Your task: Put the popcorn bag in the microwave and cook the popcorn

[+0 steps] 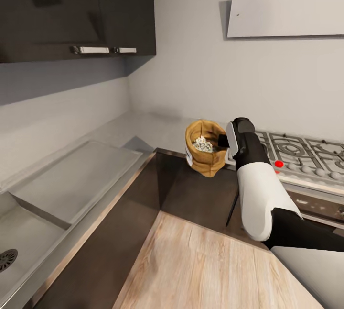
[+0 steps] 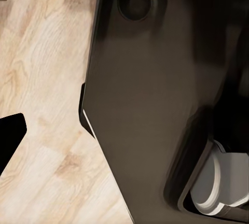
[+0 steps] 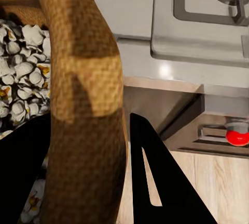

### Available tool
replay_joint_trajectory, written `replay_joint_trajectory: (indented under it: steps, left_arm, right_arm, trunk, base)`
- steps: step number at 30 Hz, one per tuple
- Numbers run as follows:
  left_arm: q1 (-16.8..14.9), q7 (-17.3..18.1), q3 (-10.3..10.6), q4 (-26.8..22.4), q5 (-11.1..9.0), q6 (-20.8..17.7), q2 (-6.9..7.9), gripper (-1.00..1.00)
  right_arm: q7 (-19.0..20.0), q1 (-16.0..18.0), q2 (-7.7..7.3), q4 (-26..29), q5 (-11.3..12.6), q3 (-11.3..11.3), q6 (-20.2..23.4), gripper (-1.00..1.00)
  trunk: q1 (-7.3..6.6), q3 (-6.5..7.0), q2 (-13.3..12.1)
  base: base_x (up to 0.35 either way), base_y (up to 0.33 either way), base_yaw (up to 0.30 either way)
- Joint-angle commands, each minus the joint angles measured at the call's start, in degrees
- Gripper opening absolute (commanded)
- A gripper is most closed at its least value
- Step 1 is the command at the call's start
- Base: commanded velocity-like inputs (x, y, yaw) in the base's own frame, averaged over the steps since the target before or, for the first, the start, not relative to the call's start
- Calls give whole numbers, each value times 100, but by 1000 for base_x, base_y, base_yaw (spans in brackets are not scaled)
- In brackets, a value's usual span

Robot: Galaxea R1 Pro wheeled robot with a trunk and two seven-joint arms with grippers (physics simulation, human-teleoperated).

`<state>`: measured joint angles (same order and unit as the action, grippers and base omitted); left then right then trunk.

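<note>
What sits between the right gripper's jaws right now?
The popcorn bag's rolled burlap rim: the right wrist view shows the right gripper with one jaw inside among the popcorn and one outside, bag wall between them.

On my head feed I see dark upper cabinets [image 1: 76, 7] with steel handles [image 1: 91, 50] at upper left, and a flat pale hood [image 1: 286, 5] on the grey wall at upper right. A gas hob [image 1: 306, 153] with grates and a red knob [image 1: 279, 163] sits at right. A steel sink [image 1: 28, 232] with a round drain [image 1: 7, 257] lies lower left. Pale wood floor [image 1: 200, 270] runs below.
</note>
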<state>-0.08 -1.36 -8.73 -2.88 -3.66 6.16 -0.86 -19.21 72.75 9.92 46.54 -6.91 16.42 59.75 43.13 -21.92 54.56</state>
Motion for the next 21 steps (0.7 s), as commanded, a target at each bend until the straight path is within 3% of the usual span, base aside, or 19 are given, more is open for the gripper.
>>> replay_joint_trajectory:
  steps: [1,4,9,17,21]
  left_arm:
    - [-1,-7,-6,-2,-38,15,-1,100]
    - [-1,-6,-6,-2,-38,15,-2,100]
    - [-1,-5,3,-2,-37,10,-2,100]
    - [-1,-4,12,-2,-37,11,-2,100]
    - [-1,-4,12,-3,-36,10,-2,100]
  right_arm:
    - [33,8,7,4,-52,21,25,-100]
    - [32,-34,7,-43,-42,26,25,-100]
    - [7,-488,7,-143,-76,28,25,-100]
    - [29,-908,7,-136,-79,47,25,-100]
    - [39,-991,7,-139,-72,57,25,-100]
  trunk:
    - [1,3,4]
    - [1,31,4]
    - [1,77,4]
    - [1,151,4]
    - [1,188,4]
  base:
    - [0,0,0]
    - [0,0,0]
    - [0,0,-2]
    - [0,0,-60]
    - [0,0,-77]
